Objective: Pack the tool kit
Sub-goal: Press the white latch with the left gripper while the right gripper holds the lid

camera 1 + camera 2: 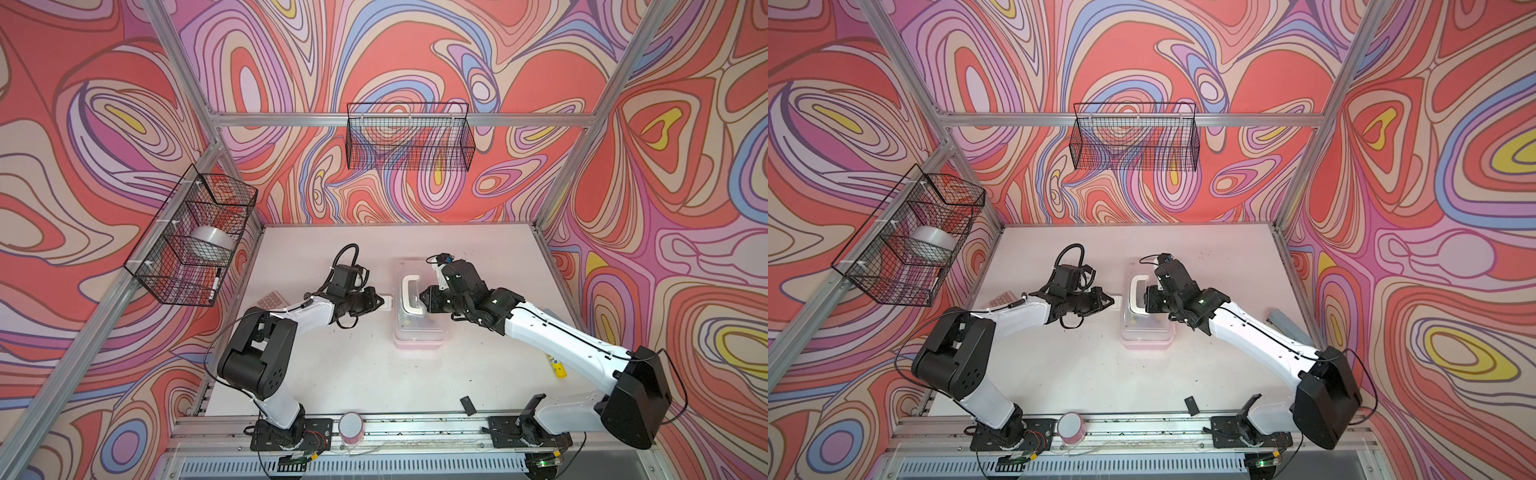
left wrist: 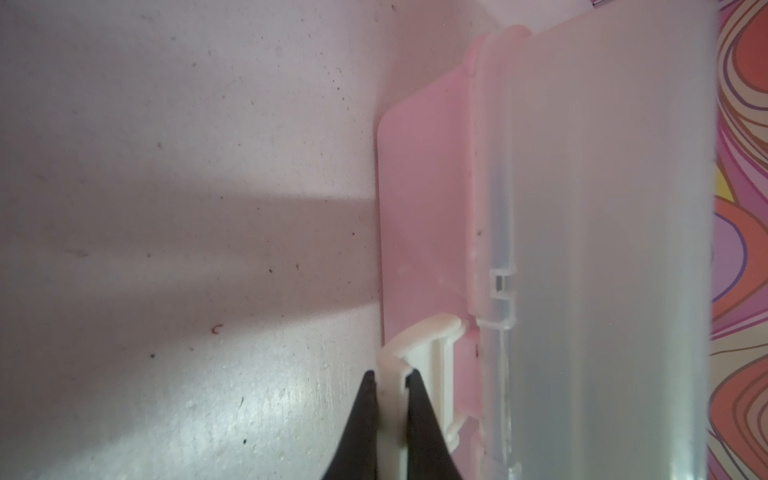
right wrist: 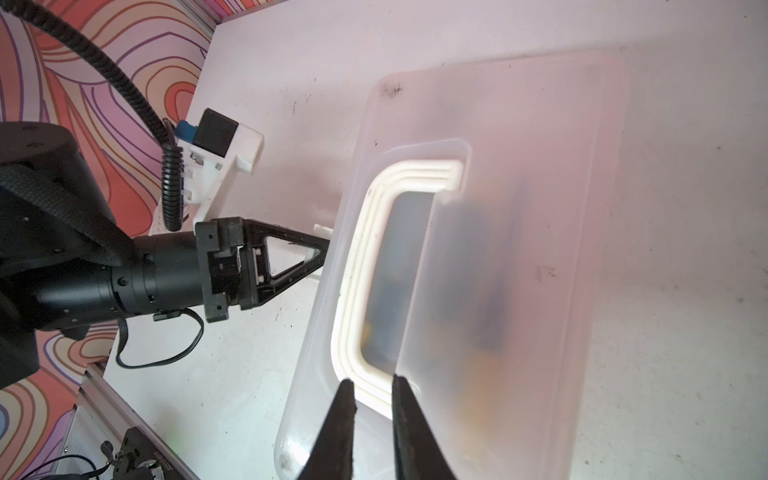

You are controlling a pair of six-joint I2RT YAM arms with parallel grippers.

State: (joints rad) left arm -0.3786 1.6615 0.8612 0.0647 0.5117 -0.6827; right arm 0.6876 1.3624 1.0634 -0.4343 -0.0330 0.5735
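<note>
**Left fingertips on the latch, lid down**

Left gripper (image 2: 390, 376) is closest to us in its wrist view. Its two fingers are pressed together on the white latch (image 2: 419, 345), which stands out from the pink box (image 1: 417, 334) on the long side facing the left arm. We find the box near the middle of the table, its long axis running from the front rail toward the back wall. The clear lid (image 2: 602, 208) lies down on the base.

Right gripper (image 3: 372, 379) stands on the opposite side, clamped on the rail-side end of the white handle (image 3: 359, 266), which follows the same axis. We judge the latch must swing toward the lid, away from the left arm.

Through the clouded lid we make out only dark and yellow shapes, which we cannot name. A yellow glue stick (image 1: 557, 368) lies outside the box, beside the right arm.
</note>
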